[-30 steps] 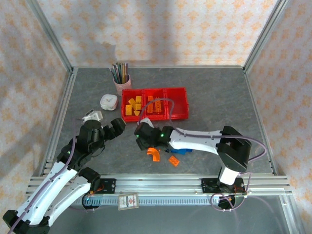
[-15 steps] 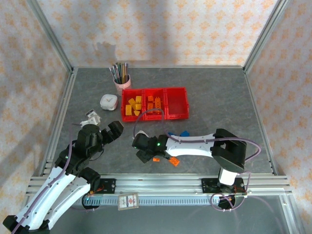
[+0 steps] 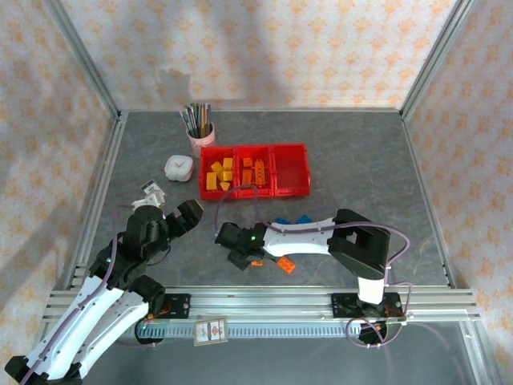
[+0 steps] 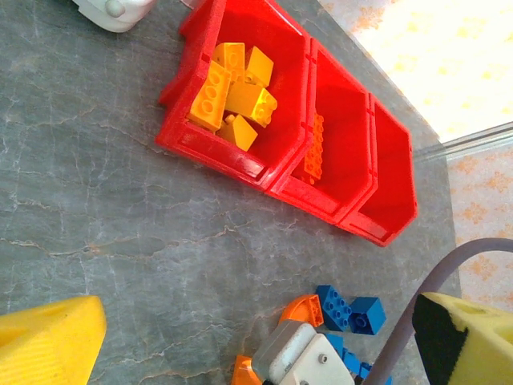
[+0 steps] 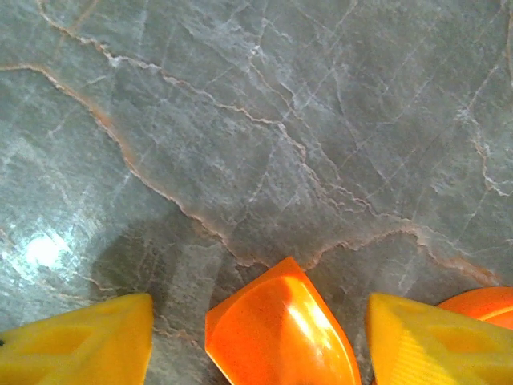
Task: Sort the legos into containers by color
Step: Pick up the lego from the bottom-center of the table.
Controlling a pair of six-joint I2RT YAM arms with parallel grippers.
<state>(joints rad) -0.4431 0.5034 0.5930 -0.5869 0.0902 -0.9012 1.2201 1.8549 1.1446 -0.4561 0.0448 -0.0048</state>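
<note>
Now shifted to lower centre, the right gripper (image 3: pixel 244 258) is closing still-parted jaws around a small orange curved plastic lego (image 5: pixel 280 333), starting a pickup.

Bright even light leaves soft shadows on the wall (image 3: pixel 264 48) behind the red bins (image 3: pixel 292 170) and slight glare on the table (image 5: pixel 240 120) before them.

Pink cup (image 3: pixel 201 141): upright at back left of the grey marbled worktop (image 3: pixel 353 144), full of pens (image 3: pixel 196 116).
White round gadget (image 3: pixel 178 168): near the cup.
Small white object (image 3: pixel 150 190): nearer the front, unclear.
Printed card (image 3: pixel 211 330): on the front rail (image 3: pixel 272 301).
</note>
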